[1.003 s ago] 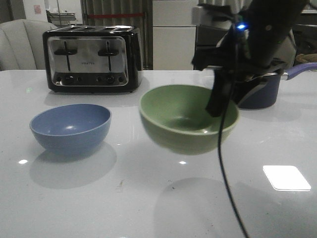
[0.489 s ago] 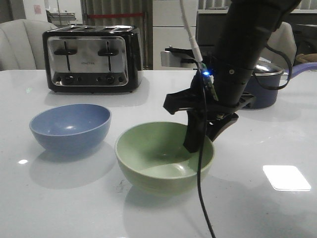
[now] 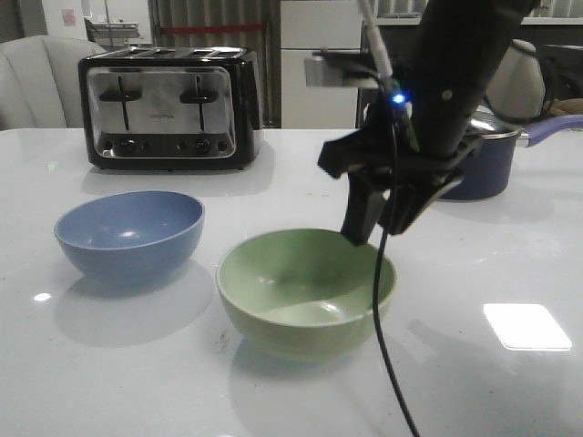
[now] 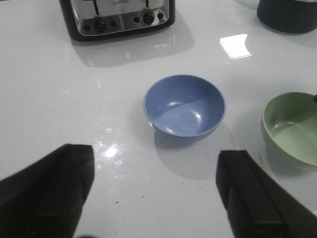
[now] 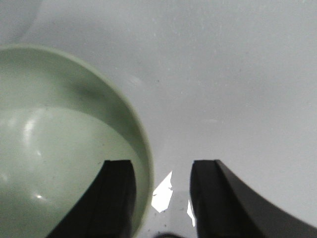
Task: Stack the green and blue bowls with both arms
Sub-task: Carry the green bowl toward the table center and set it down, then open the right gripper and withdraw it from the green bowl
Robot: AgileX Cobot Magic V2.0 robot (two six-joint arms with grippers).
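Front view shows my right pincer (image 3: 378, 223) hanging just above the right rim of the green bowl (image 3: 305, 291), its two black fingers spread apart with nothing between them but the rim beneath. That bowl sits upright on the white table (image 3: 137, 364), directly under and to the left of my right fingers. Further left, well apart from my right pincer and near the green bowl without touching it, stands the blue bowl (image 3: 129, 234), also upright. Behind it is a black and chrome toaster (image 3: 168, 107), and behind my right arm a dark saucepan (image 3: 487, 164) with a purple handle.

From my right wrist, one finger (image 5: 115, 198) lies over the inside of the green bowl (image 5: 59, 148) and the other over bare table (image 5: 237, 74), the rim running between them; I cannot tell whether either pad touches it.

From my left wrist, my left pincer (image 4: 158, 198) is wide apart and empty, with the blue bowl (image 4: 184, 105) ahead of it between the fingers' line, and the green bowl (image 4: 292, 126) off to its right
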